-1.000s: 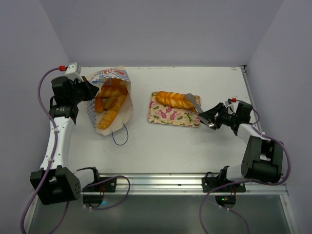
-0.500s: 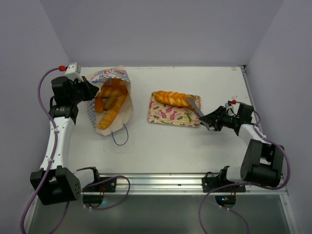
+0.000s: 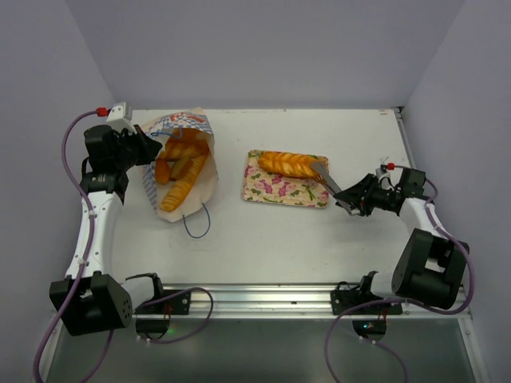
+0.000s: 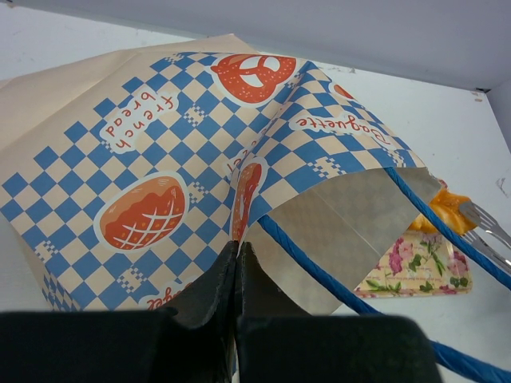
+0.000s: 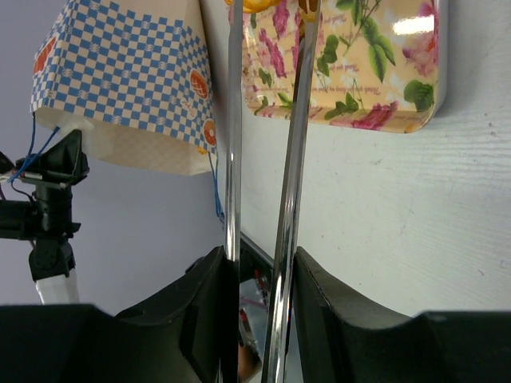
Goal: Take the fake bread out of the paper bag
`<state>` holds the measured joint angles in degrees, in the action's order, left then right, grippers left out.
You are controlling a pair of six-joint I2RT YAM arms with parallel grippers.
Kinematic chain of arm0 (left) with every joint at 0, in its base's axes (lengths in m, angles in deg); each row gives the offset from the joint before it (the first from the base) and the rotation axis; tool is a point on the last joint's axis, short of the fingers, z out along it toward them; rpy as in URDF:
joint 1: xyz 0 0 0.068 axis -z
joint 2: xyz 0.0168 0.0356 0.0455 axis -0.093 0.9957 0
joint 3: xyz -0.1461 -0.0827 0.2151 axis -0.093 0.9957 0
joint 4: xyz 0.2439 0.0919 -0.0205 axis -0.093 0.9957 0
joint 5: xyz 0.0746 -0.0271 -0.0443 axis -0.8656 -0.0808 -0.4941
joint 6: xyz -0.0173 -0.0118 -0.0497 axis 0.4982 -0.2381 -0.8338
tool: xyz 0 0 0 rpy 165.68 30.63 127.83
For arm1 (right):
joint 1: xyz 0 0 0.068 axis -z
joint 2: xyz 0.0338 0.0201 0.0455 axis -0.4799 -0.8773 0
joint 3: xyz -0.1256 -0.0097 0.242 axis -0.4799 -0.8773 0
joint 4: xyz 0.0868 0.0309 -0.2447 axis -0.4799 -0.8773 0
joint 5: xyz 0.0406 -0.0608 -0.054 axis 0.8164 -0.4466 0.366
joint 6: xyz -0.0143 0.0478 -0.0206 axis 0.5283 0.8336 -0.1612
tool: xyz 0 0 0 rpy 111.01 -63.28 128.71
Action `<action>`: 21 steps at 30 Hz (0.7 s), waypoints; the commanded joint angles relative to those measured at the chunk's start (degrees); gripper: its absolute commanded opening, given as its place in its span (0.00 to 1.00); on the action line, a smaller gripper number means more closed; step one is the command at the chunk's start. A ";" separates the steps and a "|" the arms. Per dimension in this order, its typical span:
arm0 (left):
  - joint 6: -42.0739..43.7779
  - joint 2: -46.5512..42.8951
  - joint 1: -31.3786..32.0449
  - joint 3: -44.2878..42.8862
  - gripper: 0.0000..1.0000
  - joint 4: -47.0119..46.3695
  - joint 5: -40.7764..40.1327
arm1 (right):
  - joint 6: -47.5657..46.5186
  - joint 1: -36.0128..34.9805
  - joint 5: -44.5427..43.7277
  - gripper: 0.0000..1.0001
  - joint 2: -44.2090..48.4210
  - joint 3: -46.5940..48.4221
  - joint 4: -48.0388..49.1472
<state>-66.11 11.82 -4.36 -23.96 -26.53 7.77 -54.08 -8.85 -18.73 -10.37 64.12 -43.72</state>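
White surface [image 3: 319, 239] | braided golden toy loaf [image 3: 287, 163] on floral rectangular tray [image 3: 279, 190] | right claw [image 3: 352, 199], clamping metal tongs [image 3: 324, 175], has backed off right of tray: one delivered | left claw [image 3: 153, 148] pinches checkered paper bag [image 3: 185, 122] left of tray, orange breads [image 3: 180, 171] inside

White table [image 3: 263, 231] boxed by pale lavender walls [image 3: 263, 48], seemingly evenly lit.

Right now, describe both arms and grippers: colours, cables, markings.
The left arm and right arm have white links and black joints. Lilac cables loop along each. A red cap sits near each wrist. The left gripper and right gripper are black.
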 commanded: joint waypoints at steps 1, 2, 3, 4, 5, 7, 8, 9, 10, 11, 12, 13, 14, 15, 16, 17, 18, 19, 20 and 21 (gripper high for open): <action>0.76 -0.89 -0.41 -0.64 0.00 -1.20 0.29 | -4.47 0.64 3.39 0.39 -0.72 2.91 -3.71; 0.76 -0.89 -0.33 -0.64 0.00 -1.20 0.38 | -4.65 0.64 3.39 0.39 -0.90 3.08 -3.97; 0.67 -0.89 -0.33 -0.55 0.00 -1.20 0.38 | -4.82 0.64 3.39 0.40 -0.99 3.08 -4.15; 0.67 -0.89 -0.33 -0.55 0.00 -1.20 0.38 | -5.35 0.82 3.39 0.41 -1.16 3.17 -4.59; 0.67 -0.89 -0.33 -0.55 0.00 -1.20 0.38 | -5.44 0.73 3.39 0.42 -1.25 3.17 -4.68; 0.67 -0.89 -0.33 -0.55 0.00 -1.29 0.38 | -5.88 0.82 3.39 0.43 -1.43 3.26 -4.94; 0.67 -0.89 -0.33 -0.55 0.00 -1.29 0.47 | -5.97 0.82 3.48 0.43 -1.52 3.26 -5.03; 0.67 -0.80 -0.33 -0.55 0.00 -1.29 0.47 | -5.88 0.91 3.48 0.44 -1.60 3.26 -5.03; 0.67 -0.80 -0.41 -0.55 0.00 -1.29 0.47 | -6.32 0.91 3.56 0.44 -1.60 3.26 -5.38; 0.67 -0.80 -0.33 -0.55 0.00 -1.29 0.47 | -6.41 1.08 3.65 0.44 -1.52 3.35 -5.56; 0.76 -0.89 -0.41 -0.55 0.00 -1.29 0.47 | -6.67 1.17 3.65 0.45 -1.60 3.43 -5.91; 0.76 -0.80 -0.33 -0.55 0.00 -1.38 0.47 | -7.19 1.17 3.74 0.45 -1.60 3.52 -6.52; 0.76 -0.80 -0.33 -0.55 0.00 -1.38 0.38 | -7.55 1.34 3.65 0.45 -1.60 3.87 -7.05; 0.76 -0.89 -0.41 -0.55 0.00 -1.38 0.47 | -8.07 1.43 3.74 0.46 -1.69 4.14 -7.57; 0.76 -0.80 -0.33 -0.46 0.00 -1.47 0.47 | -9.30 1.52 3.83 0.46 -1.69 4.40 -8.97; 0.76 -0.80 -0.33 -0.37 0.00 -1.55 0.47 | -9.83 1.70 3.83 0.46 -1.69 5.01 -9.68; 0.67 -0.80 -0.41 -0.37 0.00 -1.64 0.56 | -10.36 1.87 3.83 0.46 -1.69 5.37 -10.47; 0.67 -0.80 -0.41 -0.29 0.00 -1.64 0.56 | -11.93 2.05 3.83 0.47 -1.78 6.15 -12.22; 0.67 -0.89 -0.33 -0.29 0.00 -1.73 0.56 | -12.73 2.22 3.83 0.47 -1.87 6.59 -13.28; 0.67 -0.80 -0.33 -0.29 0.00 -1.82 0.56 | -13.61 2.31 3.74 0.46 -1.87 7.12 -14.25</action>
<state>-66.11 11.82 -4.36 -23.96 -26.55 7.79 -63.37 -7.14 -18.10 -12.01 67.66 -53.89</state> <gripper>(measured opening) 0.005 0.465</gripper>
